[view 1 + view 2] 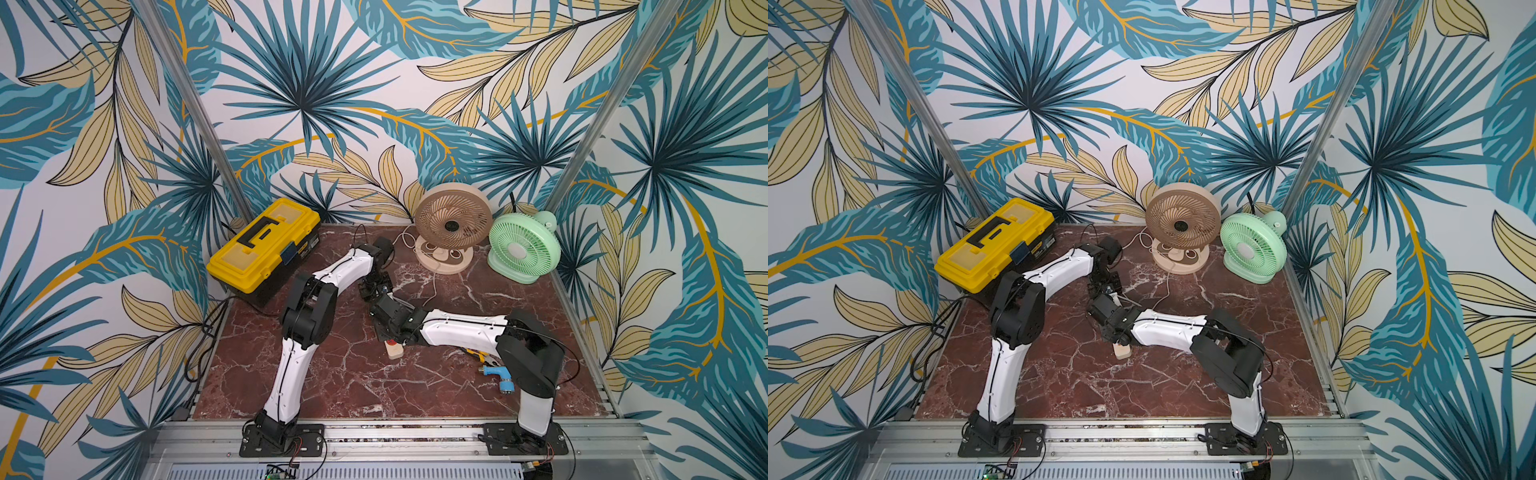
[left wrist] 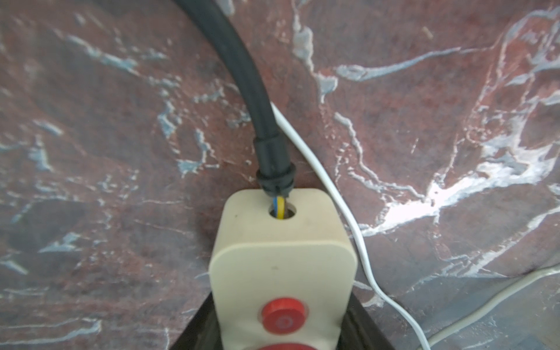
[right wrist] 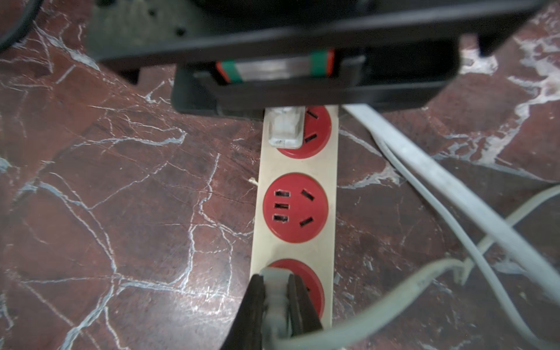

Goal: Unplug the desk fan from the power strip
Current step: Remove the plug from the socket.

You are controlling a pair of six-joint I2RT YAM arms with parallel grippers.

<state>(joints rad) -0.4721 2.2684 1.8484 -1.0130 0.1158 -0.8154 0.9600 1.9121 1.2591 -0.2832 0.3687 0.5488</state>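
Observation:
The cream power strip [image 3: 298, 165] lies on the marble table, mostly hidden under both arms in both top views; only its near end [image 1: 395, 351] shows. My left gripper [image 2: 281, 327] is shut on the power strip at the end with its black cord [image 2: 242, 69] and red button [image 2: 283, 315]. My right gripper [image 3: 276, 280] is shut on a grey plug [image 3: 275, 292] seated in a red socket. A clear plug [image 3: 285, 127] sits in the far socket. At the back stand a tan desk fan [image 1: 453, 226] and a green fan [image 1: 524, 247]. A white cord [image 1: 434, 286] runs from the tan fan toward the strip.
A yellow toolbox [image 1: 266, 245] stands at the back left. Yellow-handled pliers [image 1: 478, 355] and a blue fitting [image 1: 500, 376] lie by the right arm's base. Grey and white cords [image 3: 439, 188] trail across the table beside the strip.

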